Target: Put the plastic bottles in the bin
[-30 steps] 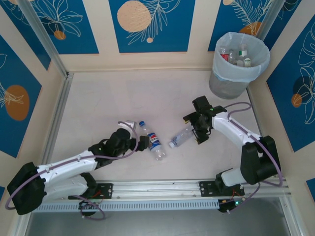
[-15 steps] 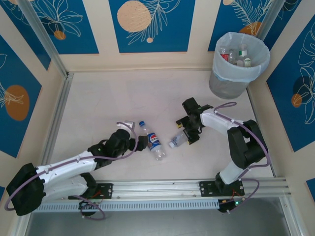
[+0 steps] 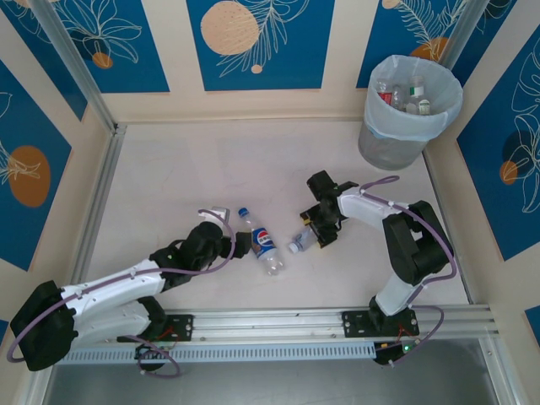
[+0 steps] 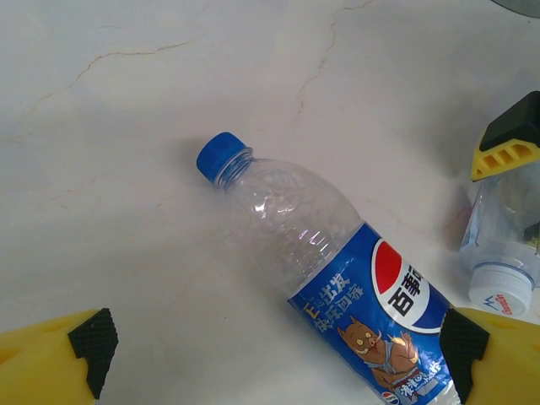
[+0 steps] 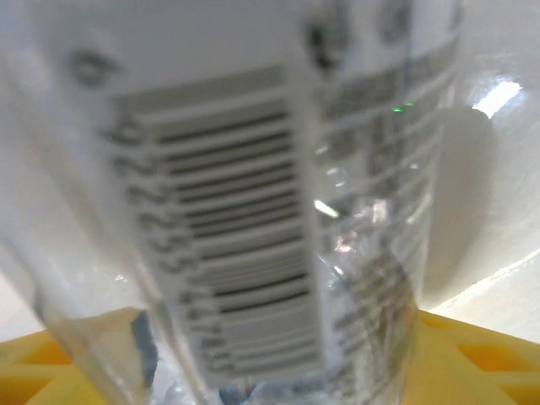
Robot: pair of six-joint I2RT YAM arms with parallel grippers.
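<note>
Pale, faintly veined desk, walled by cream and blue panels. Far right corner: round grey bin lined with a translucent whitish plastic bag, upright, with several small clear plastic bottles already lying inside. Two white-and-black arms reach in from the near edge. Left arm stretches low toward mid-desk. Left gripper sits just beside a clear plastic bottle with a blue Pepsi label. Its jaws are spread wide, the yellow, black-padded fingertips standing either side of the bottle's lower half in the wrist view, not pinching it. This Pepsi bottle lies flat on the desk, blue cap pointing away from the arm bases, well apart from the bin. Right arm folds back toward the centre. Right gripper is down over a second clear plastic bottle with a white barcode label, which lies on the desk just right of the Pepsi bottle, its white cap close beside it. Right wrist view: this barcode bottle lies between the yellow fingers, very near and blurred. Jaws stand either side of it; cannot tell whether they pinch it.
</note>
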